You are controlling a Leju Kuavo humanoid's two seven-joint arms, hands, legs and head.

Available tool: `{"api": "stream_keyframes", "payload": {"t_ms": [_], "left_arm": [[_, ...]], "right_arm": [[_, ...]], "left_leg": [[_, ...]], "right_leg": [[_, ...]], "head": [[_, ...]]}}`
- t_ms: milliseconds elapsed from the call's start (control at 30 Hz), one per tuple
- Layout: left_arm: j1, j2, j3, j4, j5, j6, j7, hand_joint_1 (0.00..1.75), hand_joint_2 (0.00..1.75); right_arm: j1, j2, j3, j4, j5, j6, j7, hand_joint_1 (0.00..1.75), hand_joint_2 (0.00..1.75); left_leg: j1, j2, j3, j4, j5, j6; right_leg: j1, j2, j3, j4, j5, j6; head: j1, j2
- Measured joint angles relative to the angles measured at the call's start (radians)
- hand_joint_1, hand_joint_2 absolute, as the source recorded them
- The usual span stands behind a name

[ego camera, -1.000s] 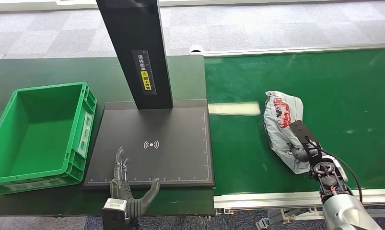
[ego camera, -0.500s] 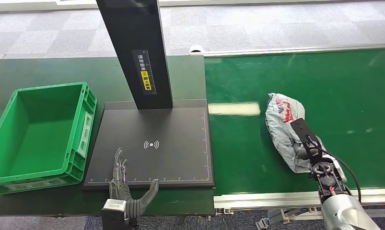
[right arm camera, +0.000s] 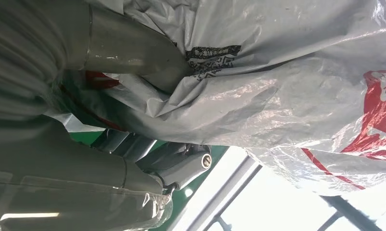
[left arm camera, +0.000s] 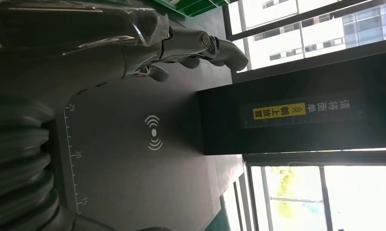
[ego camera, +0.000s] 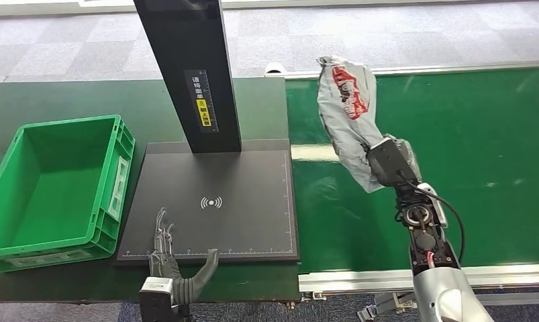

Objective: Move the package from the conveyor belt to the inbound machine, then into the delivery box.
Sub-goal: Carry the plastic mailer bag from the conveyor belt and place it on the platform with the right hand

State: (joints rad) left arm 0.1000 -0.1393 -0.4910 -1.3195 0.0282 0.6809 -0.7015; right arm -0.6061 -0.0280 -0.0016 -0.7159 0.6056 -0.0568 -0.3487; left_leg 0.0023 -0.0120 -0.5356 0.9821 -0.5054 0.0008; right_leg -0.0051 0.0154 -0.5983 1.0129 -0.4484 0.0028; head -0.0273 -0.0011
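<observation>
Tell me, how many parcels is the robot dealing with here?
1. The grey package with red print is held up by the right hand above the conveyor belt. The green box holds none.

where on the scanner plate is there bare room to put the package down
Most of the scanner plate is bare, from the black post forward past the wireless mark. Its front left edge is crowded by the left hand. The right hand holds the package above the belt.
</observation>
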Motion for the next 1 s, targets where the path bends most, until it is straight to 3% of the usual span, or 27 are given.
{"api": "stream_keyframes", "payload": {"t_ms": [267, 667, 867, 1000], "left_arm": [[-0.024, -0.007, -0.002, 0.017, 0.013, 0.0, 0.0, 0.0, 1.75], [-0.039, -0.01, -0.004, 0.035, 0.023, -0.002, 0.0, 0.0, 1.75], [-0.082, -0.028, -0.008, 0.067, 0.03, -0.003, 0.0, 0.0, 1.75], [-0.091, -0.032, -0.007, 0.081, 0.031, -0.003, 0.0, 0.0, 1.75]], "right_arm": [[0.075, 0.118, 0.161, -0.096, -0.027, 0.021, -0.031, 1.75, 1.75], [0.086, 0.152, 0.214, -0.116, -0.05, 0.054, -0.034, 1.75, 1.75], [0.094, 0.202, 0.31, -0.103, -0.087, 0.115, -0.03, 1.75, 1.75], [0.106, 0.224, 0.366, -0.087, -0.099, 0.128, -0.025, 1.64, 1.75]], "left_leg": [[0.0, 0.0, 0.0, 0.0, 0.0, 0.0], [-0.001, 0.0, 0.0, 0.0, 0.0, 0.0], [-0.001, 0.0, 0.0, 0.0, 0.0, 0.0], [-0.001, 0.0, 0.0, 0.0, 0.0, 0.0]], "right_leg": [[-0.001, 0.0, 0.0, 0.0, 0.0, 0.0], [-0.001, 0.0, 0.0, 0.0, 0.0, 0.0], [0.0, 0.0, 0.0, 0.0, 0.0, 0.0], [0.0, 0.0, 0.0, 0.0, 0.0, 0.0]], "head": [[0.0, 0.0], [0.0, 0.0], [0.0, 0.0], [0.0, 0.0]]}}
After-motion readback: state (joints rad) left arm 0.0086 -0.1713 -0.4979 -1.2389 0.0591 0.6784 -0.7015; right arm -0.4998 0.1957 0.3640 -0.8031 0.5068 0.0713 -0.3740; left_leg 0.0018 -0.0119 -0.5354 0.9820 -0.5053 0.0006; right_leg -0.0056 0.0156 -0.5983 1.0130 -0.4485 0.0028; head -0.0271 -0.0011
